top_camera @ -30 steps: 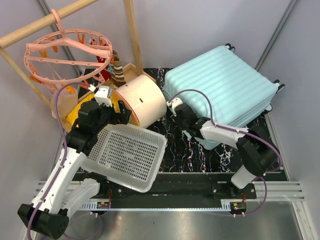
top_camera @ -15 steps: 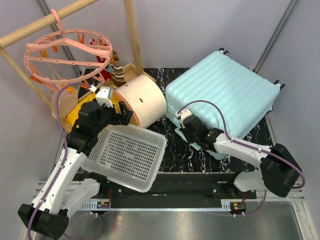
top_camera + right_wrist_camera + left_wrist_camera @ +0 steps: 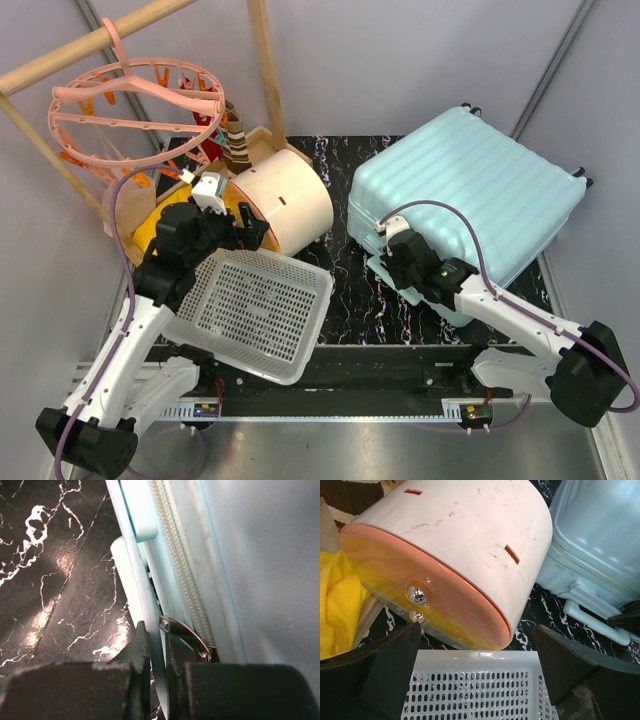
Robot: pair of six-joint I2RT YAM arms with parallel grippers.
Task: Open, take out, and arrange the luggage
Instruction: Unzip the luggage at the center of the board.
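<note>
From above, the luggage [image 3: 470, 190] lies shut on its broad ribbed side across the far right part of the black marbled desk [image 3: 340, 290], set at an angle, with its wheels toward the far right corner. The right pincer [image 3: 396, 258] is at its near left edge. The left pincer [image 3: 245, 225] hovers over the far rim of a white perforated basket [image 3: 255, 310] at the near left, facing a cream-and-orange drawer box [image 3: 290, 200] at the far left. The left wrist view shows the left pincer [image 3: 477, 630] spread wide and holding nothing, with the basket [image 3: 475, 690] below it, the drawer box [image 3: 455, 545] ahead, yellow cloth [image 3: 340, 605] to the left, and the luggage [image 3: 600, 540] with its side handle [image 3: 595, 620] to the right. In the right wrist view, the right pincer [image 3: 156, 630] is nearly closed, pinching the thin pale-blue handle [image 3: 132, 565] beside the zip [image 3: 175, 555]. A metal zip pull [image 3: 182, 630] rests against one finger.
</note>
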